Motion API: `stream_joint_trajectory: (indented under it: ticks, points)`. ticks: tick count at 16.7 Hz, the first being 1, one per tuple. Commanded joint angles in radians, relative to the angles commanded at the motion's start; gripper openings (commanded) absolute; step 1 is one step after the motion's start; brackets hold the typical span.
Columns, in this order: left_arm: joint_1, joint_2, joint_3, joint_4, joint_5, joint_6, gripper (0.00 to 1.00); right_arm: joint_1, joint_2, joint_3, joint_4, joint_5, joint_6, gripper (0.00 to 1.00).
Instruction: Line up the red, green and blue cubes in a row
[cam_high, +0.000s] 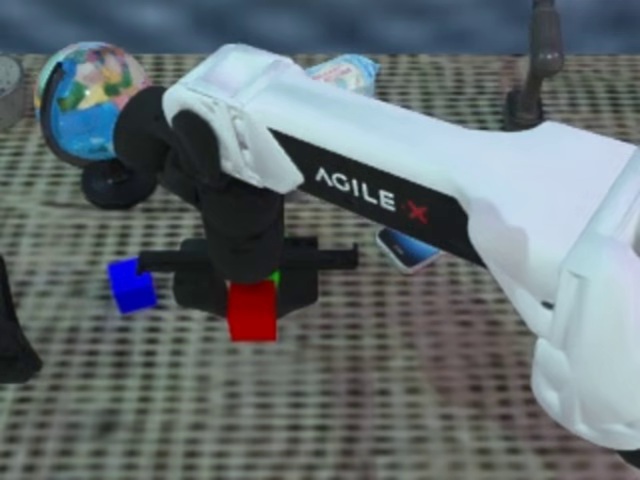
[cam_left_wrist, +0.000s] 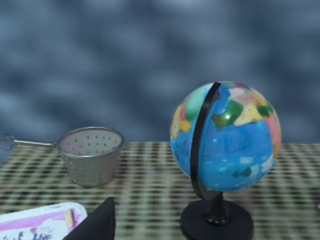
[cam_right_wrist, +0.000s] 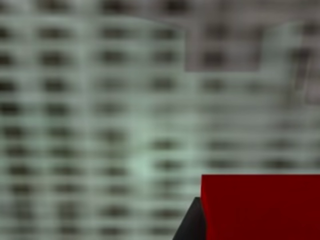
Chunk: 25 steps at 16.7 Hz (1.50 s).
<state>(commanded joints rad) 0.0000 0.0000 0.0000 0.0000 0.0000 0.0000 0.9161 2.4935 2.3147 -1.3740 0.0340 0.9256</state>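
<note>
Right arm overhead, red cube at its gripper

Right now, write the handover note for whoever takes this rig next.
Right hand: out over the left-centre of the table, holding the red cube.
Left arm: parked at the table's left edge; its wrist view faces the globe and strainer.
Red cube: in the right hand, filling the corner of the right wrist view.
Green cube: only a sliver shows behind the red one, under the hand.
Blue cube: alone to their left, with a gap.
Done: nothing confirmed as a row.
Left: check the red-green pair, close the blue gap.
</note>
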Motion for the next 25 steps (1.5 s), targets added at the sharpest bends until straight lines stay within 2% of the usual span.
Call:
stream_joint_trajectory:
  ticks: [6,12,17,25]
  points:
    - [0.000,0.000,0.000,0.000,0.000,0.000,1.00,-0.001,-0.004,-0.020,0.019,-0.002,-0.002,0.00]
    - [0.000,0.000,0.000,0.000,0.000,0.000,1.00,0.001,0.020,-0.207,0.232,-0.001,0.002,0.00]
    - [0.000,0.000,0.000,0.000,0.000,0.000,1.00,0.003,0.026,-0.230,0.256,0.000,0.003,0.00]
    - [0.000,0.000,0.000,0.000,0.000,0.000,1.00,0.003,0.026,-0.230,0.256,0.000,0.003,0.60]
